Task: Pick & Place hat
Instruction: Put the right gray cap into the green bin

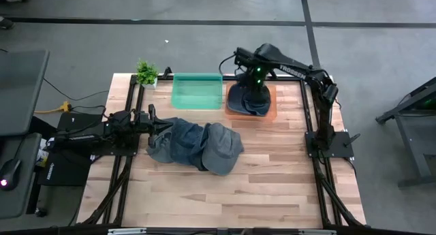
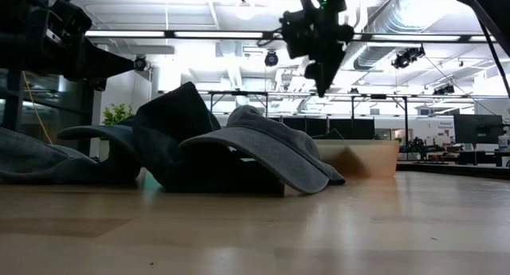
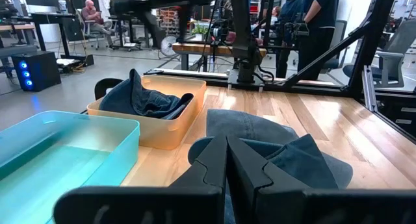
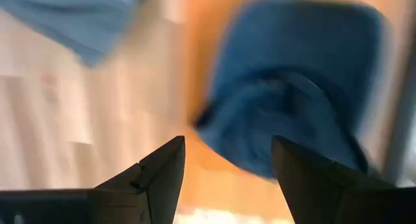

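High view: I see my right gripper point(image 1: 253, 92) released above the orange bin point(image 1: 271, 107) at one o'clock, a dark hat point(image 1: 246, 102) lying inside, judged just dropped. More hats point(image 1: 197, 146) pile at centre on the worktop point(image 1: 272, 180), the left gripper point(image 1: 158, 128) clenched at their nine o'clock edge.

Low view: the nearest cap point(image 2: 267, 147) rests brim-down, open worktop in front.

Left wrist view: the teal bin point(image 3: 58, 146) stands empty beside the orange one.

Right wrist view: fingers point(image 4: 156, 169) spread wide over the binned hat.
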`<state>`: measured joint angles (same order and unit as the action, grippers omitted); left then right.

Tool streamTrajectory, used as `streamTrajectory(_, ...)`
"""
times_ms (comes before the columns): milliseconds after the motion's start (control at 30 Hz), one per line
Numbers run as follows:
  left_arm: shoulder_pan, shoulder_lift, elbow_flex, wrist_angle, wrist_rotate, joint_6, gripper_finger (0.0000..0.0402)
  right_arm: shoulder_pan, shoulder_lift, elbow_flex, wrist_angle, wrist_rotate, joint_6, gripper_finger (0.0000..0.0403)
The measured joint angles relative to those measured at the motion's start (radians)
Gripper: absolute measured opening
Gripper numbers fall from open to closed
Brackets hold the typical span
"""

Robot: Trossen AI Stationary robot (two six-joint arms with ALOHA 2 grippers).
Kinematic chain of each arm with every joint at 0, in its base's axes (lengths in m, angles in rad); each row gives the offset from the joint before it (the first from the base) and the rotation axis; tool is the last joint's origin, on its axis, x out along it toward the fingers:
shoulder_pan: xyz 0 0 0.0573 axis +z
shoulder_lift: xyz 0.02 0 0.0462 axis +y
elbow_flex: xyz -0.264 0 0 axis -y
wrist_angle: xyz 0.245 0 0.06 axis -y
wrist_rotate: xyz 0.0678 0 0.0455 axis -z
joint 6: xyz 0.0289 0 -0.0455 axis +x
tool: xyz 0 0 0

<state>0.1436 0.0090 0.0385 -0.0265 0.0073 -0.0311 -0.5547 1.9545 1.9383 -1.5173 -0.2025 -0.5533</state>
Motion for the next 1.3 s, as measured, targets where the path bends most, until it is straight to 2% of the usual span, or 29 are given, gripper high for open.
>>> streamTrajectory(133,0.0,0.0,0.0,0.0,0.0,0.0,0.0001,0.08,0.0,-0.024,0.02,-0.052,-0.001,0.0222)
streamTrajectory(533,0.0,0.0,0.0,0.0,0.0,0.0,0.0001,0.266,0.0,-0.216,0.207,-0.027,-0.052,0.0222)
streamTrajectory(767,0.0,0.0,0.0,0.0,0.0,0.0,0.0001,0.312,0.0,-0.26,0.433,0.048,-0.133,0.0222)
streamTrajectory(967,0.0,0.0,0.0,0.0,0.0,0.0,0.0001,0.341,0.0,-0.257,0.586,0.052,-0.218,0.0222)
streamTrajectory(1300,0.0,0.0,0.0,0.0,0.0,0.0,0.0001,0.353,0.001,-0.257,0.663,0.029,-0.286,0.0222)
